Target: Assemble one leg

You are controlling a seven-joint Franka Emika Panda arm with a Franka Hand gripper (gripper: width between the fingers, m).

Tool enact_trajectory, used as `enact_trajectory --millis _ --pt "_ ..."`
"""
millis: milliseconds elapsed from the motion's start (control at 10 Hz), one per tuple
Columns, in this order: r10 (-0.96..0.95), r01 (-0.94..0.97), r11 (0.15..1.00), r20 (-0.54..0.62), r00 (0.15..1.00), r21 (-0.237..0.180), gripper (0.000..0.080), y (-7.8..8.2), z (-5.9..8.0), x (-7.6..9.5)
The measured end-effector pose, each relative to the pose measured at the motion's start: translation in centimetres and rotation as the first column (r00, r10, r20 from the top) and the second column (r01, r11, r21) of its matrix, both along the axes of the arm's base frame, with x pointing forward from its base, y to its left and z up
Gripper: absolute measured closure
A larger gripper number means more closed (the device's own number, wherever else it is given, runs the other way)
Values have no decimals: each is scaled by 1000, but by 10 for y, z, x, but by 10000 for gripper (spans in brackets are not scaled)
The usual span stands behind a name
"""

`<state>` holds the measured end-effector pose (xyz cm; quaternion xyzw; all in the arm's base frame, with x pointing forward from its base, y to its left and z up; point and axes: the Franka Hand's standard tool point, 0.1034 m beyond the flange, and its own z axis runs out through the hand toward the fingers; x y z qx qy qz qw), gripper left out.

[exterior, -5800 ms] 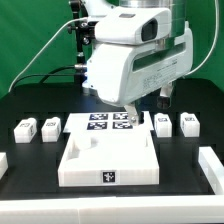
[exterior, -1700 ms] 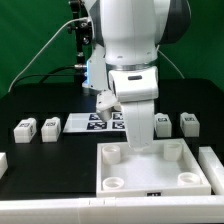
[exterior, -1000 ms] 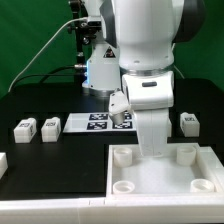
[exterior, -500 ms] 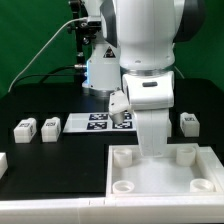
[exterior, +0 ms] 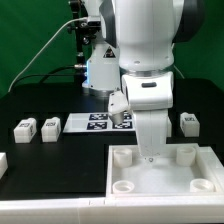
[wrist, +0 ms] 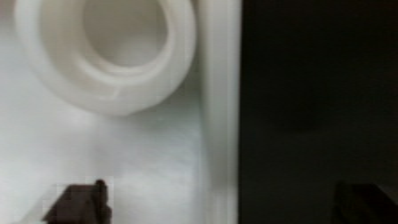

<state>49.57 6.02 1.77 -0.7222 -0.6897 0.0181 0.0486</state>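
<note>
Four legs show in the exterior view, each a small white block with a tag on its front. At middle left the first leg [exterior: 25, 128] and the second leg [exterior: 50, 126] sit just beside each other on the black surface [exterior: 60, 165], not touching. To their right lies one marker board [exterior: 85, 122]. Its right part is hidden by the single arm [exterior: 145, 60], which fills the centre from the top edge and blocks whatever is behind it. The third leg [exterior: 188, 122] stands at middle right, well apart from the pair, with the fourth leg mostly hidden behind the arm just to its left.

One white tray [exterior: 165, 172] fills the lower right and runs off the right edge. It has four round corner sockets, and the arm meets its rear wall. One white block [exterior: 3, 160] sits at the left edge, and a white rail [exterior: 50, 208] runs along the bottom. The lower left, between the pair and the tray, is open surface.

In the wrist view the tool [wrist: 222, 203] has its two dark fingers [wrist: 77, 200] set wide apart. The tray's rim lies between them, one socket [wrist: 107, 40] is on the white side, and the other side is black surface.
</note>
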Motion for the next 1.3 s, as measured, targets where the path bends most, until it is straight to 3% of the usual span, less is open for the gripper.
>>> enact_trajectory --millis 500,700,900,1000,1300 --pt "-4 4 1000 2 1000 -1 150 -2 2 1" --pt "-64 64 998 23 998 -11 150 -1 22 6" --pt "-138 139 990 47 989 -19 150 14 46 2" --pt "-244 245 969 41 969 -25 150 21 47 -1" --pt "-592 592 804 22 806 -58 150 48 42 -17"
